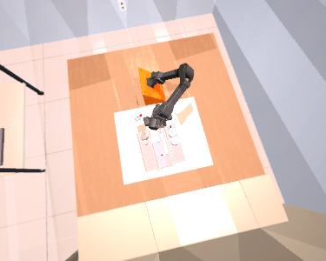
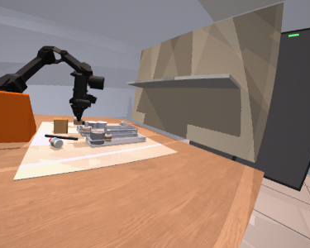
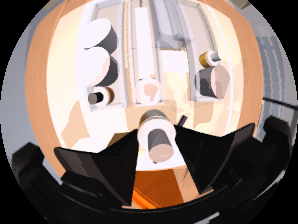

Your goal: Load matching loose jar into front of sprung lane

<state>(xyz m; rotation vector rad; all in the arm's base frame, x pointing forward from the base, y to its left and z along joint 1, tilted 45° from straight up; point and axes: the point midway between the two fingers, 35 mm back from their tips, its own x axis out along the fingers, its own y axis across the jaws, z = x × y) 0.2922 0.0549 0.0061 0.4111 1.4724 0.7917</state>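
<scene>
My gripper (image 2: 78, 119) (image 3: 154, 131) points down and is shut on a small jar (image 3: 161, 150) with a grey cap, a pale shoulder and a brownish body. In the wrist view the jar is upright between the fingertips, in front of the lane fronts. A pale-topped jar (image 3: 149, 91) stands at the front end of the narrow middle lane (image 3: 142, 45). The pusher plate is not clearly visible behind it. In the top view the hand hides the held jar.
Large grey jars (image 3: 95, 65) (image 3: 215, 82) and small amber jars (image 3: 101, 96) (image 3: 210, 58) stand in the side lanes. A white jar with red and blue marks (image 1: 138, 117) (image 2: 56, 143) lies on its side. A black rod (image 2: 61, 137) and wooden block (image 2: 60, 126) are near the lane fronts.
</scene>
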